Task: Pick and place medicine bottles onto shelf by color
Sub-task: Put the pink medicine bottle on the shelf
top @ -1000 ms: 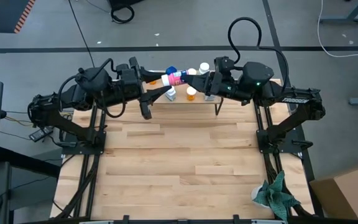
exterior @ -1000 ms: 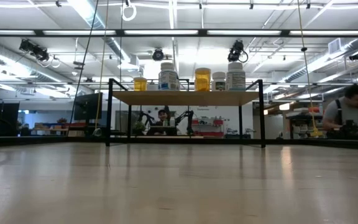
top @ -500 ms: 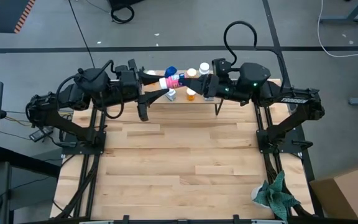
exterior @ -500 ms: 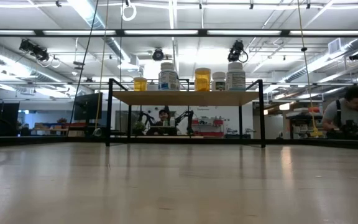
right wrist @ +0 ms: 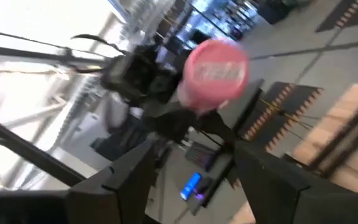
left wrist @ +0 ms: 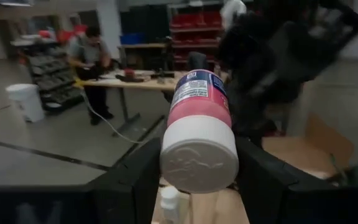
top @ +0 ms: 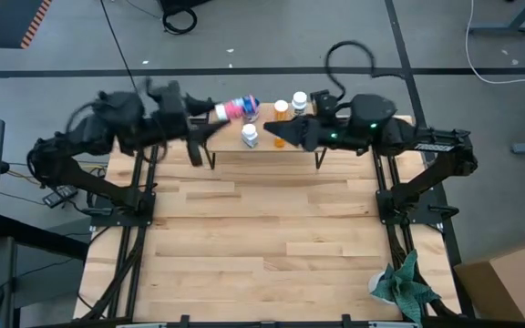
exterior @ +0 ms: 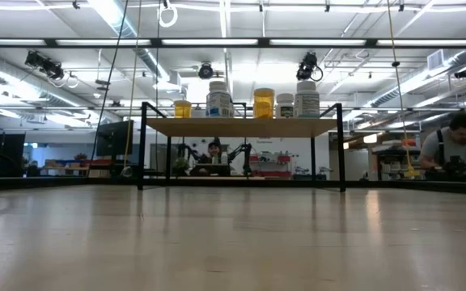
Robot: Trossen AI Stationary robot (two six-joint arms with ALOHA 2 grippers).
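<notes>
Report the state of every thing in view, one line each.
pink bottle: off the shelf, lying sideways, capped, clamped in the left gripper.
left gripper: shut on pink bottle.
right gripper: open, empty.
shelf: standing, several bottles on top.
small orange bottle: upright.
large white bottle: upright.
tall orange bottle: upright.
small white bottle: upright.
right-end white bottle: upright.

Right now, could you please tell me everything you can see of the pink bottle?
The pink bottle is a small plastic-looking cylinder with a white ribbed cap and a white printed label with a blue band round the far end. It lies on its side in the air, clamped between the fingers of the left pincer, cap toward that wrist. From above it hangs by the shelf's left end. The right pincer is apart from it.
</notes>
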